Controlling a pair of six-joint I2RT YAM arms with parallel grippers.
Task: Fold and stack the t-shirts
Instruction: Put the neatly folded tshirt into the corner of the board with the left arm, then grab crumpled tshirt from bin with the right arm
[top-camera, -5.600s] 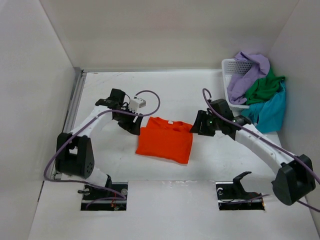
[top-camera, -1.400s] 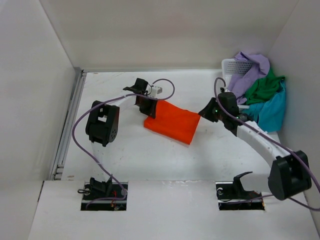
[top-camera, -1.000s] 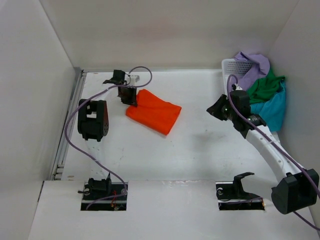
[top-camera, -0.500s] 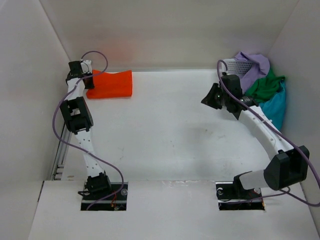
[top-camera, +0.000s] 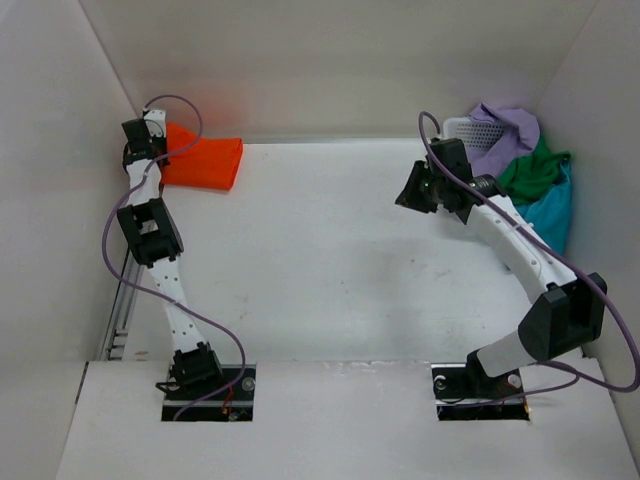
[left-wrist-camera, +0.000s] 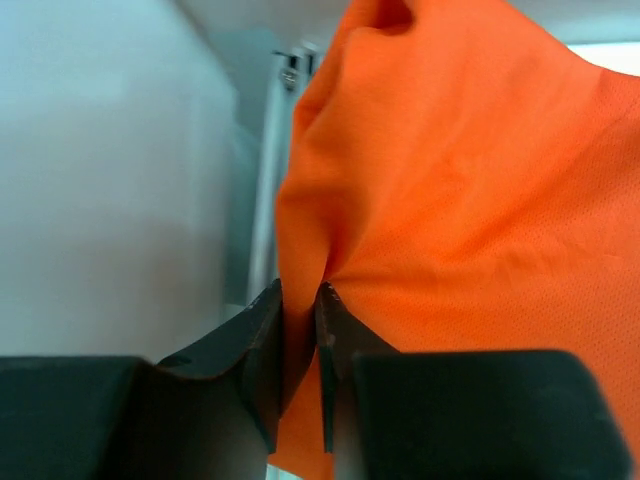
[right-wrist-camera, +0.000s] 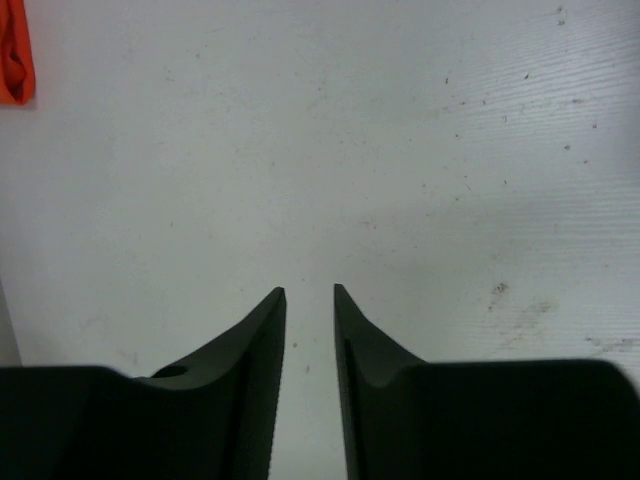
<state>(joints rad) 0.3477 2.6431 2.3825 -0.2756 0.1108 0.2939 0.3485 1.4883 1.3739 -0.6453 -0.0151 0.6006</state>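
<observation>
The folded orange t-shirt (top-camera: 205, 163) lies in the far left corner of the table, against the back wall. My left gripper (top-camera: 148, 148) sits at its left end, and the left wrist view shows a fold of orange cloth (left-wrist-camera: 460, 200) pinched between the jaws of the left gripper (left-wrist-camera: 300, 290). The lavender t-shirt (top-camera: 505, 125), the green one (top-camera: 530, 170) and the teal one (top-camera: 545, 215) hang heaped on the white basket (top-camera: 462, 130) at the far right. My right gripper (top-camera: 412, 190) hovers left of the basket, slightly open over bare table, nothing between its fingers (right-wrist-camera: 309, 290).
White walls close in the table on the left, back and right. A metal rail (top-camera: 125, 290) runs along the table's left edge. The right wrist view catches a sliver of the orange shirt (right-wrist-camera: 15, 50) at its top left corner.
The left arm has dragged the orange t-shirt from the table's middle into the far left corner. The right arm swung up toward the basket.
</observation>
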